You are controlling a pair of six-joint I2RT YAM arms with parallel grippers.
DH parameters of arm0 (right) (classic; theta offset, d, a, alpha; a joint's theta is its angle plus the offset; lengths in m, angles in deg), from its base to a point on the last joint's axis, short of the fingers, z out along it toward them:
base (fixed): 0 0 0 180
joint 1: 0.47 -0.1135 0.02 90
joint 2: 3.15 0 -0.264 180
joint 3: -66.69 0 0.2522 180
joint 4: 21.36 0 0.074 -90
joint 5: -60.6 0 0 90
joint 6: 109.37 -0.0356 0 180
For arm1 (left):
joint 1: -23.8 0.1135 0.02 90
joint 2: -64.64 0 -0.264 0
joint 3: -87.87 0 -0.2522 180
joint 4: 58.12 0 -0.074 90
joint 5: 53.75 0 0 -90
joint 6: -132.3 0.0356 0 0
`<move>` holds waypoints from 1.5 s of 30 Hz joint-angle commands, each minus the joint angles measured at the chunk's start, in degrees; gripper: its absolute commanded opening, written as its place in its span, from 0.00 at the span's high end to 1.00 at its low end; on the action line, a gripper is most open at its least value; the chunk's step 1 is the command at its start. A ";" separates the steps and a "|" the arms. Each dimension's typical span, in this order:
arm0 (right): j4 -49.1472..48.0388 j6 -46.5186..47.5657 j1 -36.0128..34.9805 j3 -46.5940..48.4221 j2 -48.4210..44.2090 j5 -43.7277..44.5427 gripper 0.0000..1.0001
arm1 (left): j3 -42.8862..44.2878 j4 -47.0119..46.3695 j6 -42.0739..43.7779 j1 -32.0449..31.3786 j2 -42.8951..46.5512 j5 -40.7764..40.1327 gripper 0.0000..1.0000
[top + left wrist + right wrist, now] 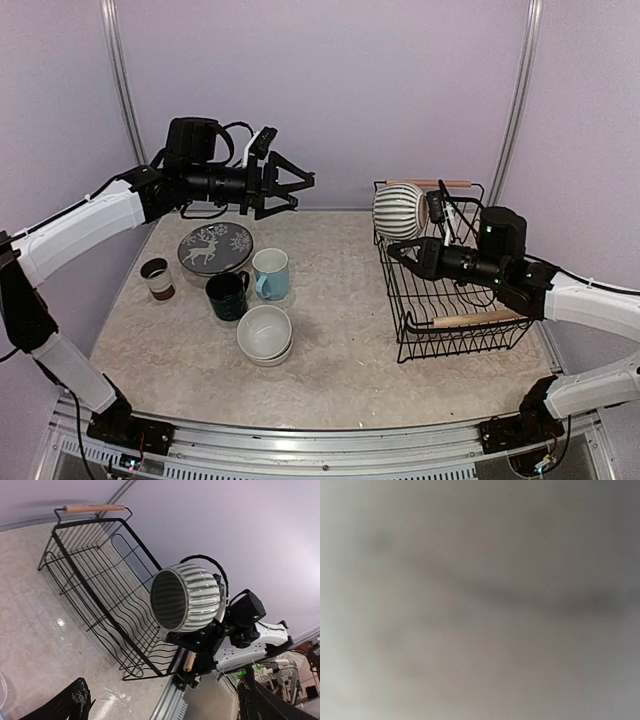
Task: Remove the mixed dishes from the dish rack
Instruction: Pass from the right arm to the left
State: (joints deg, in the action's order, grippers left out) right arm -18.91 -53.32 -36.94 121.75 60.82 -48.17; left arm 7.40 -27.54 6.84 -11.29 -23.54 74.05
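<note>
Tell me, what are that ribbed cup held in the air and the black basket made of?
The striped grey mug looks like glazed ceramic: there is a soft sheen on its ribbed wall. The dish rack is thin bent wire, probably black-coated metal. Its handles are pale matte rods, seemingly wood.

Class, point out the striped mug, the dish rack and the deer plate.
striped mug (400, 212), top view, ribbed side.
dish rack (475, 318), top view, near wooden handle.
deer plate (215, 247), top view, deer motif at centre.
</note>
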 commanded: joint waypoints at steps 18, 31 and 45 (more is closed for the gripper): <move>-18.78 0.36 -13.79 6.51 11.58 -10.30 1.00 | -8.76 -36.02 -24.10 -12.15 -5.23 17.17 0.24; -26.05 -2.16 -15.03 3.79 12.35 -13.20 1.00 | -12.83 -53.79 -36.75 -13.06 -4.53 19.84 0.80; -13.78 2.75 -15.04 4.43 8.72 -1.54 0.14 | -13.61 -25.09 -19.97 -8.60 5.49 13.09 1.00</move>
State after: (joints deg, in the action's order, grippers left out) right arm -37.23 -53.94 -52.41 125.79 72.64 -55.75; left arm -5.25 -64.85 -20.92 -22.74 -24.92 90.16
